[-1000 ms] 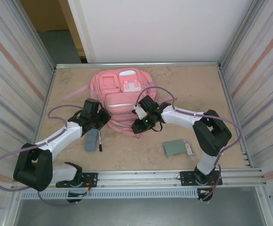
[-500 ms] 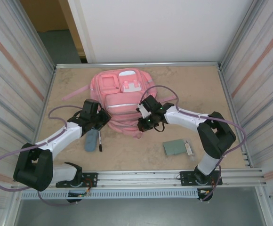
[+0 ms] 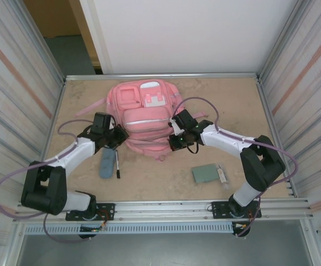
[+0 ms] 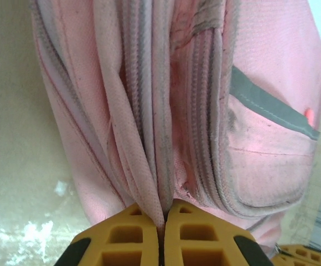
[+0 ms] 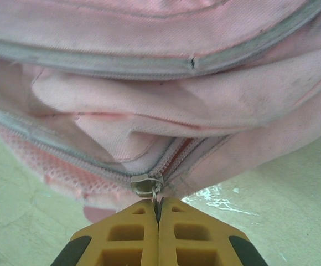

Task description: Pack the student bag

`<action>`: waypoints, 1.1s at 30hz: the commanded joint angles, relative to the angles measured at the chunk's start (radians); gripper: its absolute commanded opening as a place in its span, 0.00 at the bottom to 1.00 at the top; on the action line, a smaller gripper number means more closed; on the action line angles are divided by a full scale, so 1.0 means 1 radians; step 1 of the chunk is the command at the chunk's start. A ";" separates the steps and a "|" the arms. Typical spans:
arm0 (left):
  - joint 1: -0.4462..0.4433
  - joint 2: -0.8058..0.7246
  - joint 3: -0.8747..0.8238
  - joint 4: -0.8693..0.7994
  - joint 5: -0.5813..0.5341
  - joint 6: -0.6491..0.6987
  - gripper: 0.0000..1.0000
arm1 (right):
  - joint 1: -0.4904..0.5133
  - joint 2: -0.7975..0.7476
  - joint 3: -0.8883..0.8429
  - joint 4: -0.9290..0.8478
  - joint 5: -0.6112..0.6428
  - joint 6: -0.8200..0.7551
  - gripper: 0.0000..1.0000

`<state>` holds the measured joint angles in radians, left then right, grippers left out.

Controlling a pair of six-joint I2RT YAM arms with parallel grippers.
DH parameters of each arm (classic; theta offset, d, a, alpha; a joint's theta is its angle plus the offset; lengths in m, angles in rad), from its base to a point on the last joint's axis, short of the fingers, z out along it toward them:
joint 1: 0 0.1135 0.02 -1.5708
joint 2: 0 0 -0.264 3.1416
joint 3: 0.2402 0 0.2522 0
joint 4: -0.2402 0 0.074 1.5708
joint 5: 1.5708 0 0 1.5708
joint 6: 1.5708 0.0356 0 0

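Right gripper (image 5: 159, 209) on student bag (image 5: 149, 105) edge

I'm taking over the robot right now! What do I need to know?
Left gripper: shut on a fold of the student bag, at its left side.
Right gripper: shut on the zip pull at the bag's near right side.
The bag lies flat on the table; blue pouch, pen, green pad and small white item lie outside it, unpacked.
Done: both grips set. To do: open the zip, pack the items.
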<state>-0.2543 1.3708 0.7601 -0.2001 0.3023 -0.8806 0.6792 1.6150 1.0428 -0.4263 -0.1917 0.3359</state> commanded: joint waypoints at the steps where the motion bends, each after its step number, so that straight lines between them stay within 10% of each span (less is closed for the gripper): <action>1: 0.061 0.067 0.127 -0.033 -0.078 0.135 0.00 | 0.033 -0.054 -0.030 -0.043 -0.020 0.017 0.00; 11: 0.146 -0.058 0.076 -0.065 -0.066 0.093 0.51 | 0.210 0.104 0.140 0.107 -0.138 0.110 0.00; 18: -0.053 -0.407 -0.115 -0.256 -0.252 -0.112 0.73 | 0.218 0.156 0.155 0.120 -0.168 0.113 0.00; 33: -0.319 -0.152 -0.150 0.010 -0.333 -0.263 0.65 | 0.255 0.150 0.102 0.086 -0.127 0.135 0.00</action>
<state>-0.5449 1.1927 0.5713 -0.2687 0.0273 -1.1316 0.9161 1.7763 1.1675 -0.3145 -0.3325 0.4446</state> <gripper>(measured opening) 0.671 0.041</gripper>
